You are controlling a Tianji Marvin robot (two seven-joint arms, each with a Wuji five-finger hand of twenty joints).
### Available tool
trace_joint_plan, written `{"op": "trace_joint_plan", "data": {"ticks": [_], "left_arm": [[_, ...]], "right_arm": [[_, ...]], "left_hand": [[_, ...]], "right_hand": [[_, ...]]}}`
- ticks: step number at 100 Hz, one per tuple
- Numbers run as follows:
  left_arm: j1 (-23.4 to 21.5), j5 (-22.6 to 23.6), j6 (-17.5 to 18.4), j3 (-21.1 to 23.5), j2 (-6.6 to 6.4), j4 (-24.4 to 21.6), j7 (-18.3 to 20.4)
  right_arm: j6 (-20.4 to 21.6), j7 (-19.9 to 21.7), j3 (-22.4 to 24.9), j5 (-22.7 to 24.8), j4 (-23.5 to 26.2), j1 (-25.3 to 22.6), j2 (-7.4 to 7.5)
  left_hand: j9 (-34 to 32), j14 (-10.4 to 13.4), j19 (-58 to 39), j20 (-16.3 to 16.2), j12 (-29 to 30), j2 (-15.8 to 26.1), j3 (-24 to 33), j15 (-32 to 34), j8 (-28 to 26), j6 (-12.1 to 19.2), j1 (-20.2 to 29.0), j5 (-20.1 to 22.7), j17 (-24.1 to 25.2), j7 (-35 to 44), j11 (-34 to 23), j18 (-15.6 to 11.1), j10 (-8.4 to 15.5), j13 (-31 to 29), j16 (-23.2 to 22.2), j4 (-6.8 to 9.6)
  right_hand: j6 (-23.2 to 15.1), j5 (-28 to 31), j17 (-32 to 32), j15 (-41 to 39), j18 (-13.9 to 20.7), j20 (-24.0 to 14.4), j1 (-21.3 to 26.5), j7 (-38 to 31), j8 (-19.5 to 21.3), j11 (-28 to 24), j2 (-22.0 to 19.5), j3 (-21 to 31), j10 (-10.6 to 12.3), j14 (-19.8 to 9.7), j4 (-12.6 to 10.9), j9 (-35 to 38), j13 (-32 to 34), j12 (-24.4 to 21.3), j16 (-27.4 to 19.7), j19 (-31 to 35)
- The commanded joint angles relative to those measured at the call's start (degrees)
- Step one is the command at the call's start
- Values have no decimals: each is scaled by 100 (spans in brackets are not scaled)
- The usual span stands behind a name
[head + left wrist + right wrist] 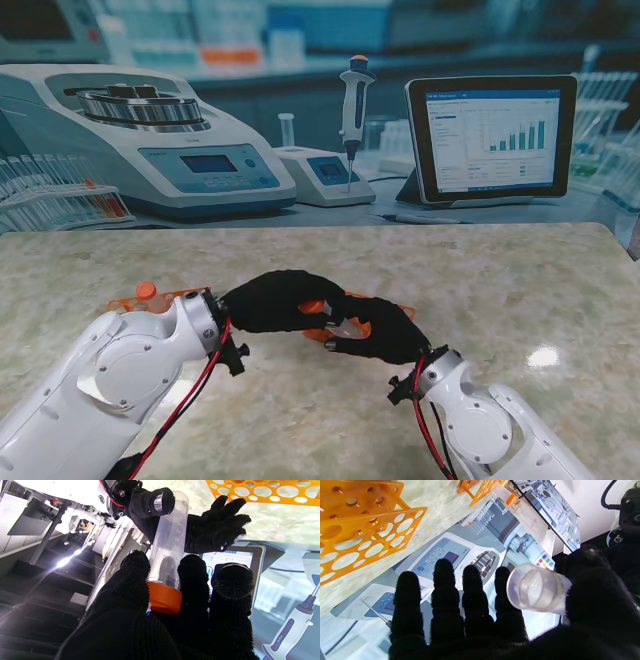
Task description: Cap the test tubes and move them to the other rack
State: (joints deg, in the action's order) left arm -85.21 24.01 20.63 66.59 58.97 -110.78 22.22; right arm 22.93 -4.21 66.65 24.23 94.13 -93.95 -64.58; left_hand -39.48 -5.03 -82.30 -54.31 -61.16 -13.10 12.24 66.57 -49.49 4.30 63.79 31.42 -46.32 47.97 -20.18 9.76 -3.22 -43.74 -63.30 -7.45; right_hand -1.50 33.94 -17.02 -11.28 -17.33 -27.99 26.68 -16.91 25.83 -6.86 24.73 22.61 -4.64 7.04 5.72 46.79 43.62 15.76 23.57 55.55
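Black knit covers both hands, which meet over the middle of the tabletop. The left hand [160,620] closes its fingertips [136,565] around the ribbed orange screw cap [165,598] seated on the mouth of a clear graduated plastic test tube [170,540]. The right hand [200,530] is partly open with its thumb beside the tube's far end, its other fingers [445,592] spread straight. From the right wrist, the tube's rounded bottom [535,590] sits beside the thumb. Just beyond the right hand lies an orange perforated plastic rack [365,530]; a second orange rack [165,297], carrying one orange-capped tube [146,291], sits behind the left wrist on the marbled tabletop [500,290].
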Motion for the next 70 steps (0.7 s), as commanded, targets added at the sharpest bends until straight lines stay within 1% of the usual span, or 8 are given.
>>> {"op": "trace_joint_plan", "data": {"ticks": [1, 15, 21, 45, 51, 62, 64, 70], "left_arm": [[-40, 3, -26, 42, -41, -49, 65], [-100, 41, -25, 139, -61, -93, 143], [-136, 58, -20, 196, -66, -106, 161], [-224, 78, -3, 353, -78, -122, 207], [-232, 76, -2, 375, -83, -121, 230], [-256, 93, 1, 426, -91, -113, 264], [-261, 98, 2, 439, -94, -111, 274], [-280, 112, 5, 482, -98, -97, 291]], "right_arm": [[-58, -1, 16, 2, -4, -15, 6], [-114, -23, 28, 47, -2, -19, 4], [-122, -23, 40, 47, -1, -22, 5], [-79, 18, 49, 24, -22, -9, 12], [-72, 10, 51, 32, -27, -6, 11], [-80, -55, 68, 61, -32, -12, -1], [-85, -66, 72, 69, -32, -14, -3], [-98, -79, 90, 84, -29, -22, -4]], "left_hand": [[-698, 1252, 34, -125, -374, 856, 1862, 74, -860, 54, 1018, 777, -48, 1720, -1444, -36, 95, -268, -45, 226], [-699, 1252, 34, -133, -376, 856, 1867, 73, -873, 54, 1018, 791, -43, 1727, -1442, -33, 90, -269, -47, 226], [-702, 1243, 34, -136, -375, 859, 1868, 71, -876, 61, 1018, 800, -39, 1727, -1440, -26, 92, -271, -47, 225], [-713, 1218, 32, -144, -376, 848, 1874, 63, -898, 70, 1018, 842, -35, 1753, -1436, -11, 87, -282, -51, 223], [-716, 1203, 32, -145, -373, 847, 1872, 64, -904, 84, 1018, 847, -34, 1758, -1434, -9, 90, -289, -54, 222], [-727, 1201, 30, -149, -369, 843, 1869, 62, -913, 84, 1018, 867, -23, 1768, -1435, 1, 97, -290, -58, 223], [-730, 1201, 29, -150, -368, 842, 1870, 61, -915, 87, 1018, 870, -22, 1771, -1434, 3, 96, -290, -58, 223], [-729, 1201, 28, -151, -367, 843, 1869, 61, -920, 93, 1018, 880, -20, 1779, -1432, 8, 95, -290, -60, 222]], "right_hand": [[106, -315, 156, 178, -68, 162, -210, 169, -108, 111, -368, 33, 155, 42, -117, -239, -257, -139, -178, -182], [190, -412, 275, 265, -81, 263, -314, 218, -141, 141, -421, 29, 128, 97, -115, -359, -438, -210, -320, -282], [181, -409, 317, 278, -81, 291, -355, 217, -144, 141, -425, 29, 149, 105, -114, -394, -492, -228, -362, -304], [191, -445, 413, 322, -98, 389, -580, 240, -165, 195, -439, 66, 113, 179, -100, -545, -667, -317, -498, -375], [203, -493, 505, 427, -110, 574, -729, 284, -206, 291, -462, 202, 107, 222, -77, -647, -838, -494, -723, -525], [212, -529, 651, 565, -142, 785, -868, 306, -232, 403, -558, 243, 83, 255, -61, -821, -1098, -684, -957, -688], [215, -530, 642, 573, -152, 891, -895, 310, -244, 411, -578, 255, 78, 257, -58, -837, -1119, -769, -1063, -723], [229, -541, 682, 594, -159, 951, -925, 315, -252, 415, -610, 258, 71, 260, -55, -870, -1187, -811, -1124, -744]]}}
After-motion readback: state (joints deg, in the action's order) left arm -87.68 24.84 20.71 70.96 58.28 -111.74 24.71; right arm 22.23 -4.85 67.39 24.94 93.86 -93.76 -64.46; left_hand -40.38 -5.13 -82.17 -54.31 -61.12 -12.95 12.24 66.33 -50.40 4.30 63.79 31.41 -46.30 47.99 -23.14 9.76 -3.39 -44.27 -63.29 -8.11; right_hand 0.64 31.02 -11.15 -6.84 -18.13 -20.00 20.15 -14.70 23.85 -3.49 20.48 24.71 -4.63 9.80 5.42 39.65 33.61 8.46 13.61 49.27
